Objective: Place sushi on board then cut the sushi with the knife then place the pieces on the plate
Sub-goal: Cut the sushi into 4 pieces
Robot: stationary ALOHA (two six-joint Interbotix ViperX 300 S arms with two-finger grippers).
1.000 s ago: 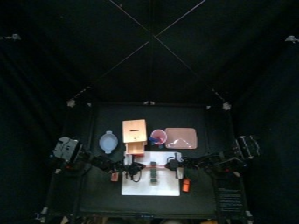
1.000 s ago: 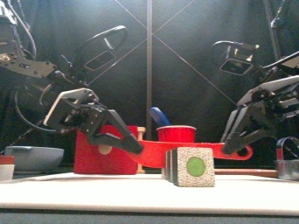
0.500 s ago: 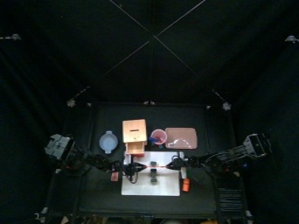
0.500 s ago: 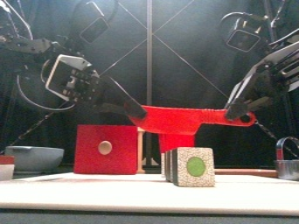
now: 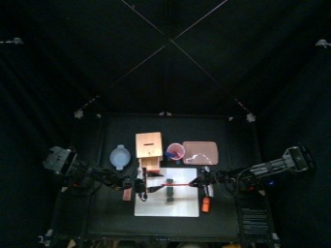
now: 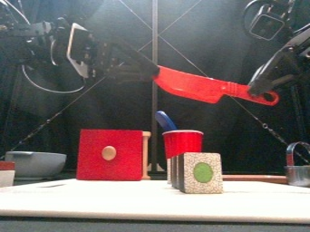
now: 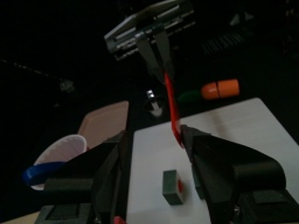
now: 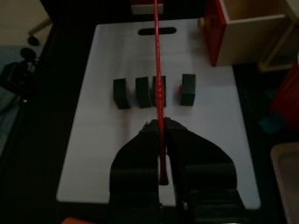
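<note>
- The sushi is on the white board, near the middle. It's apart already: I count four dark green blocks in a row across the board, three close together and one a little off from them.
- Straight over that row hangs the red knife, well clear of the board, blade sloping down toward its handle.
- The right gripper is clamped tight on the knife's handle, and that's the one doing the carrying.
- The left gripper is up at the blade's tip with its jaws spread wide. The tip sits between them, so it's not squeezing anything.
- My read: we're at the tail of the cutting step, or between strokes. With four pieces lying there, I'd say slicing is about done.
- What's called for next, to my eye: park the knife somewhere safe, then pick the blocks off the board one at a time. They're small and stand close, so a careless grab could knock a neighbour over.
- Containers now. Just behind the board stands the red cup with the blue knife poking out of it.
- Behind the board's right part lies the pink tray, and I can't make out anything on it yet.
- Behind the left part is the wooden box, red drawer front facing us.
- Off the board's back-left corner sits the blue-grey bowl, contents hidden from here.
</note>
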